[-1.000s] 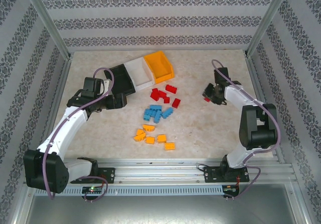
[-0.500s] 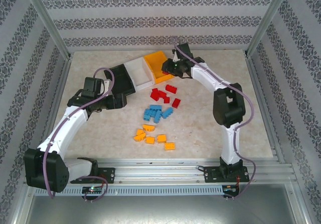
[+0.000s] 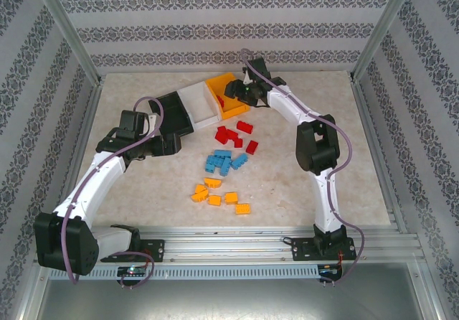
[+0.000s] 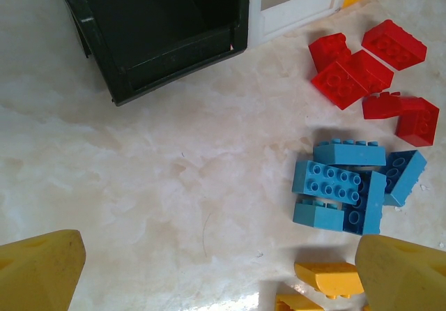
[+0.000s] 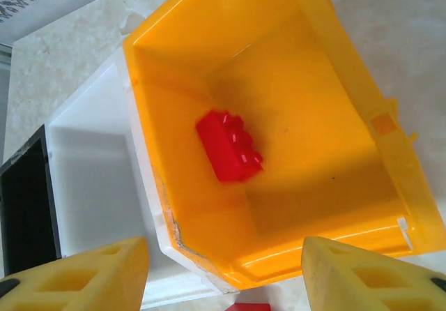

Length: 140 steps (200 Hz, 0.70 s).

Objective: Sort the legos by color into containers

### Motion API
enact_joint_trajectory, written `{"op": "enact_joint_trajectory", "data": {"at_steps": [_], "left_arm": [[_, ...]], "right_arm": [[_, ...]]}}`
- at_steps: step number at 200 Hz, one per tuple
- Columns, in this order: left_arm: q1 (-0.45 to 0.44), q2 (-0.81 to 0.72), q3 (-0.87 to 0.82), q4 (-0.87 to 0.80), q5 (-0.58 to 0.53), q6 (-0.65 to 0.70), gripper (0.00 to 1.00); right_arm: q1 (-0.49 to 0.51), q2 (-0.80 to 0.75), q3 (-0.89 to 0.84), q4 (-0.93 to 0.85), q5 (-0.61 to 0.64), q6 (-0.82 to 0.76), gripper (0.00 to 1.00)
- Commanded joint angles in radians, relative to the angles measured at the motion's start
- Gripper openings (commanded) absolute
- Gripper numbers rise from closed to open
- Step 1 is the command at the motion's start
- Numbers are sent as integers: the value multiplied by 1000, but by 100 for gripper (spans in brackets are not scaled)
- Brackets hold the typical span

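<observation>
A: Right hand [image 3: 235, 90] hangs over the orange bin [image 5: 306, 116], fingers spread, nothing between them. One red brick [image 5: 228, 147] is inside that bin.

B: So we've barely begun. We see nothing in the white bin [image 5: 90, 178] or the black bin [image 4: 167, 25].

A: Waiting on the surface [image 4: 139, 171]: the red pile [image 4: 352, 77] just in front of the bins, the blue pile [image 4: 341, 185] below it, and the orange pile [image 3: 215, 191] nearest the arm bases.

B: Left hand [image 4: 219, 245]?

A: Spread, holding nothing, near the black bin.

B: What's in our way?

A: Bricks touch within each pile, so single picks look tight to us. And with red in the orange bin, we may have no matching home for the orange pile.
</observation>
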Motion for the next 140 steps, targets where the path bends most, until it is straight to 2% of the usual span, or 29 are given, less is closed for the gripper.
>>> {"op": "enact_joint_trajectory", "data": {"at_steps": [1, 21, 56, 84, 104, 140], "left_arm": [[8, -20, -7, 8, -6, 19, 100], [8, -20, -9, 8, -6, 22, 100], [8, -15, -9, 9, 6, 20, 100], [8, -13, -12, 13, 9, 18, 100], [9, -9, -11, 13, 12, 15, 100], [9, -12, -16, 11, 11, 17, 100]], "right_arm": [[11, -67, -31, -33, 14, -17, 61], [13, -142, -127, -50, 45, -49, 62], [2, -239, -252, -110, 179, -144, 63], [14, -171, -122, -195, 243, -268, 63], [29, -61, 29, -268, 270, -337, 64], [27, 131, 281, -376, 321, -343, 64]]}}
